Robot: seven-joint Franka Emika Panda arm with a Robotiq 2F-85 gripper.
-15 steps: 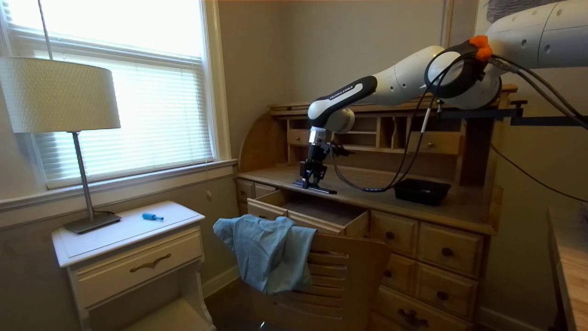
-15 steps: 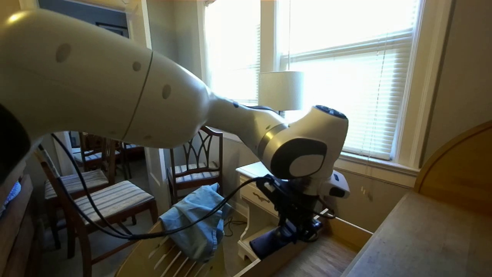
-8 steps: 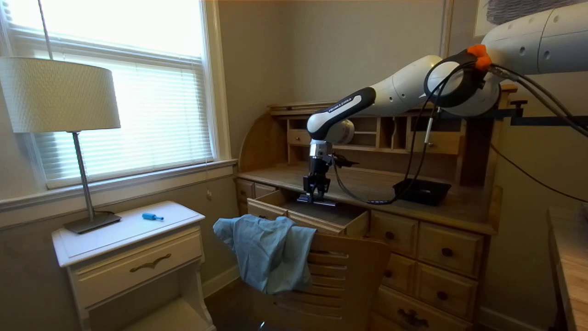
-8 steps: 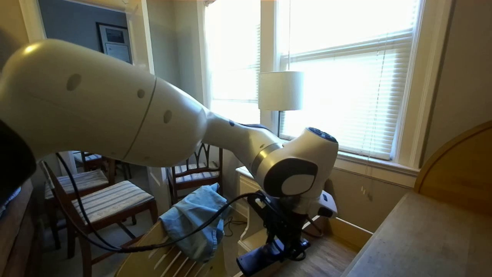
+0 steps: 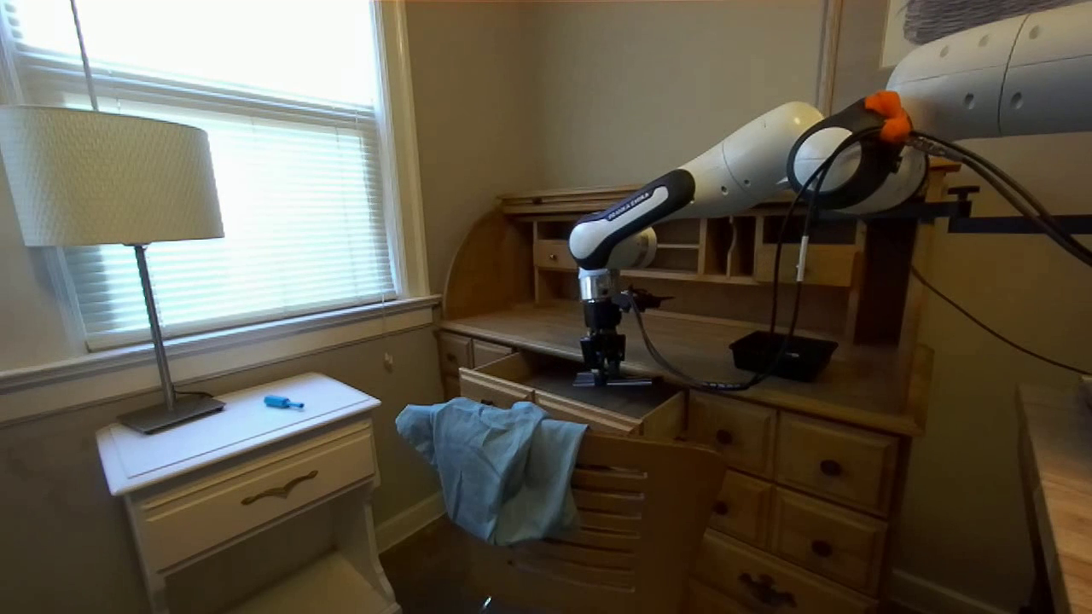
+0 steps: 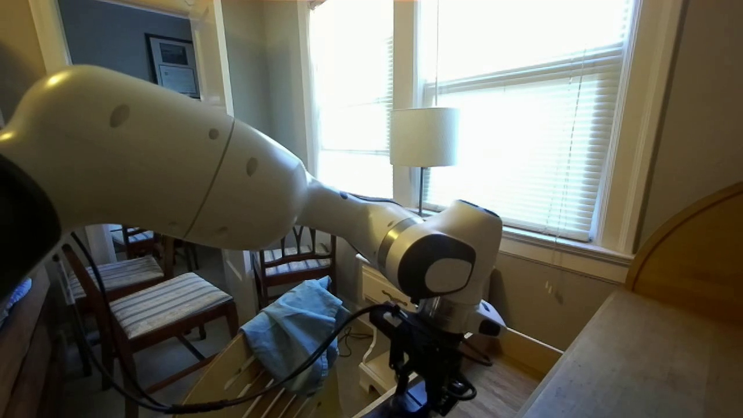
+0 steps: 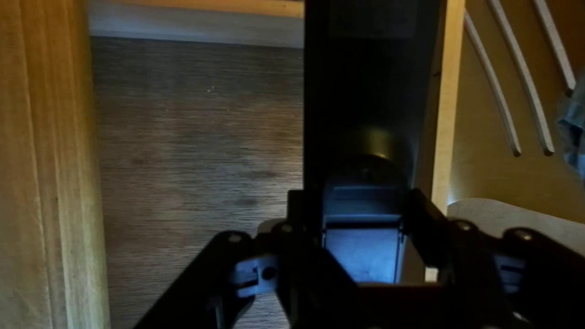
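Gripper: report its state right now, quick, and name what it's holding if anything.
Gripper: partly open, holding a long black object between its fingers; exactly what it is cannot be told.

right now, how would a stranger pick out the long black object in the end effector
Find the pale brown wooden roll-top desk, then its pulled-out wooden drawer. There the black two-fingered end effector grips the long black object by its sides. Unlike the open-topped black rectangular tray on the desk, it is narrow, held, and shows a pale bluish patch.
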